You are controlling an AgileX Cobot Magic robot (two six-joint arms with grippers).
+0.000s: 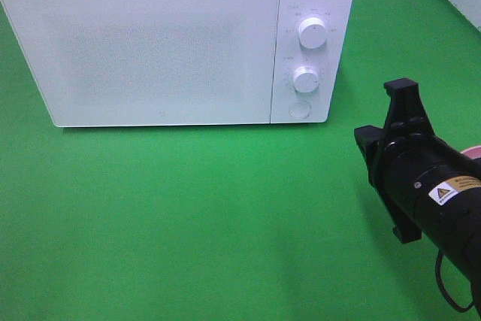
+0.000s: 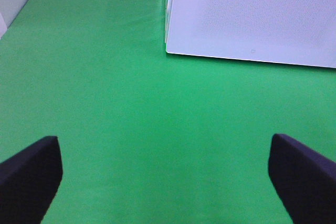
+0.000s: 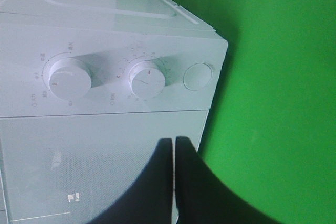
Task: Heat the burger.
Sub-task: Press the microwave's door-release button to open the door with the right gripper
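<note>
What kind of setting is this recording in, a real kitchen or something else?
Likely a staged robot test bench, not a kitchen: a white microwave sits on a plain green cloth, with a black robot arm nearby.

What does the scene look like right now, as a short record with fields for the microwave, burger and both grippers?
surface: green cloth
microwave: white, door shut, on the cloth
controls: upper knob, lower knob, round button below, right of the door
burger: not in view
left gripper: open, empty, above the cloth
right gripper: shut, empty, facing the microwave's front
</note>
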